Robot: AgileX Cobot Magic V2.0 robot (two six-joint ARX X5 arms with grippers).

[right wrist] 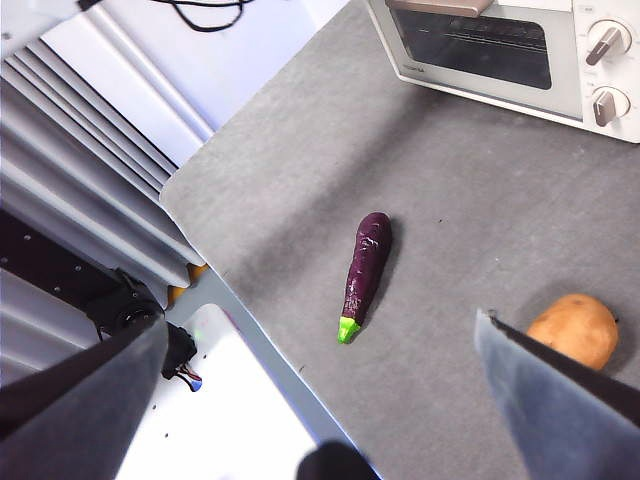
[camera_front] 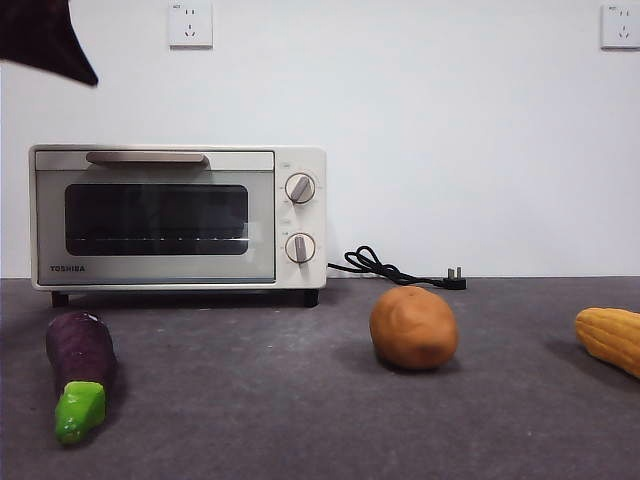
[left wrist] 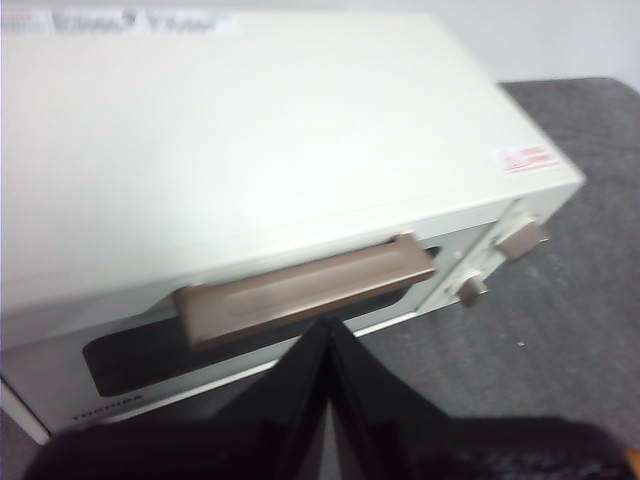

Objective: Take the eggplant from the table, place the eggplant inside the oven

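Left wrist view: left gripper (left wrist: 328,335), jaws together, above oven handle (left wrist: 305,289).

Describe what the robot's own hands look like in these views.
The left hand shows two matte black wedge-shaped jaws tapering to a point, rising from a black base. The right hand shows two broad, flat dark grey jaws, blurred by closeness. The front view shows one black pointed tip. No cables or markings visible.

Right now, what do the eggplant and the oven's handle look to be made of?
The eggplant looks like moulded plastic or rubber: a wrinkled, faintly glossy purple skin with a flat, bright green stem end. The oven handle looks like smooth matte plastic in brownish beige, with no metallic shine, though that look cannot rule out painted metal.
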